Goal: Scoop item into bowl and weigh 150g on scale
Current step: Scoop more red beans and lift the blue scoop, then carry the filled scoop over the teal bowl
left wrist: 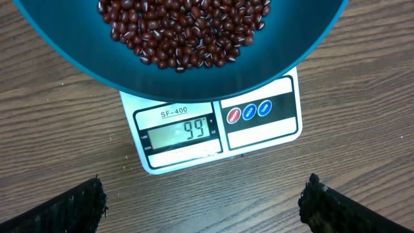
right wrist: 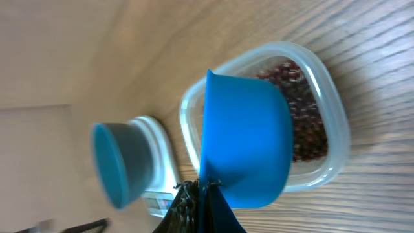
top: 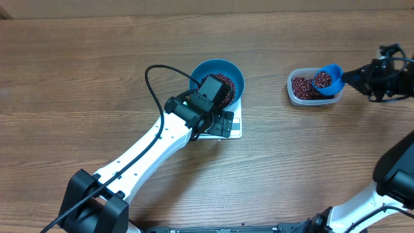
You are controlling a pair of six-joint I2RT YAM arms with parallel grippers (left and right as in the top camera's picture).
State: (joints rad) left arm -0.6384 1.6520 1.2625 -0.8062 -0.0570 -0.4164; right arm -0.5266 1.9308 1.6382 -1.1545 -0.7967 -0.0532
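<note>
One high view, two close wrist views.
The overhead camera looks straight down on the whole table (top: 77, 71). The left wrist camera hangs close over the scale (left wrist: 259, 126), facing down at its front edge and the near rim of the bowl (left wrist: 77, 52). The right wrist camera, rolled sideways, sits just behind the scoop (right wrist: 246, 142) and tub (right wrist: 336, 129), looking left across the table; bowl and scale, small beyond, appear in all three views.

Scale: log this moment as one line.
left gripper open, empty | scale display 99 | bowl with beans on scale | right gripper shut on loaded scoop over tub
</note>
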